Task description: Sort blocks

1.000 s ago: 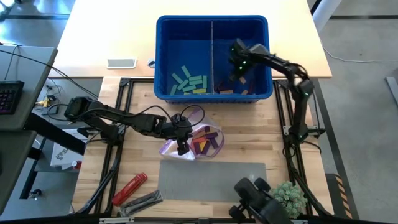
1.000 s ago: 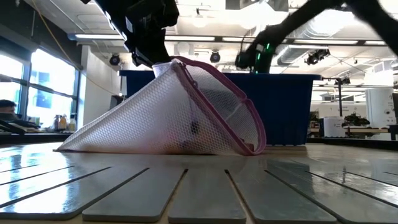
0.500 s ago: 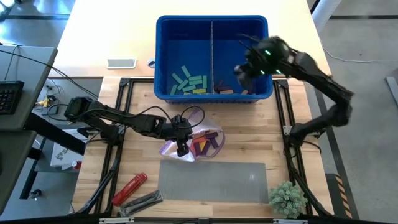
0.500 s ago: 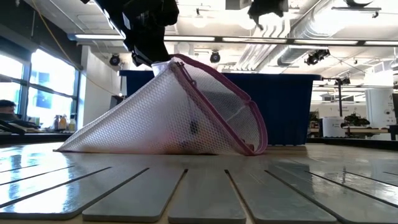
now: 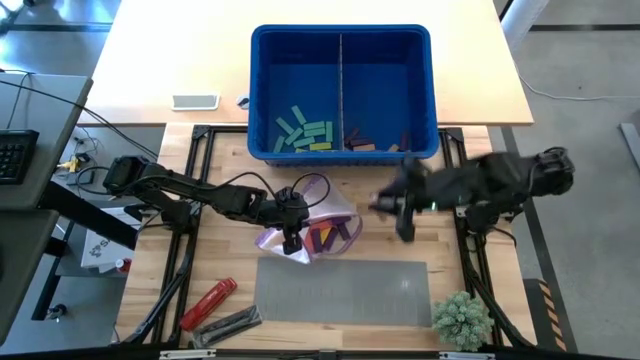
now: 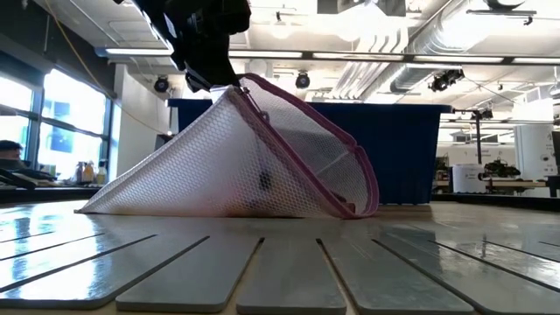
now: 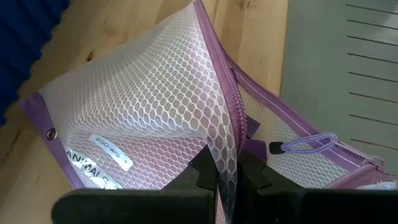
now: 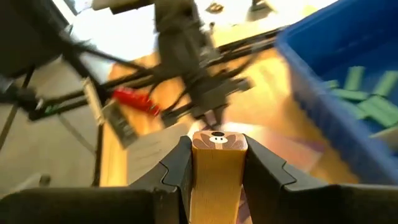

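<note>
L gripper [image 7: 227,177] pinches mesh bag [image 7: 155,118] edge; R gripper [image 8: 214,163] clamps tan block [image 8: 217,171], near bag.

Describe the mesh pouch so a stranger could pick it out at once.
Start at the blue bin at the far side of the wooden table; just in front of it lies the mesh pouch, pinched and lifted at one edge by the left gripper. It is the only see-through white netting bag with a purple zipper border, with coloured blocks showing inside.

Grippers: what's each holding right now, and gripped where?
Left gripper: shut on mesh pouch, pinching its raised zipper edge. Right gripper: tan block, clamped by its sides.
</note>
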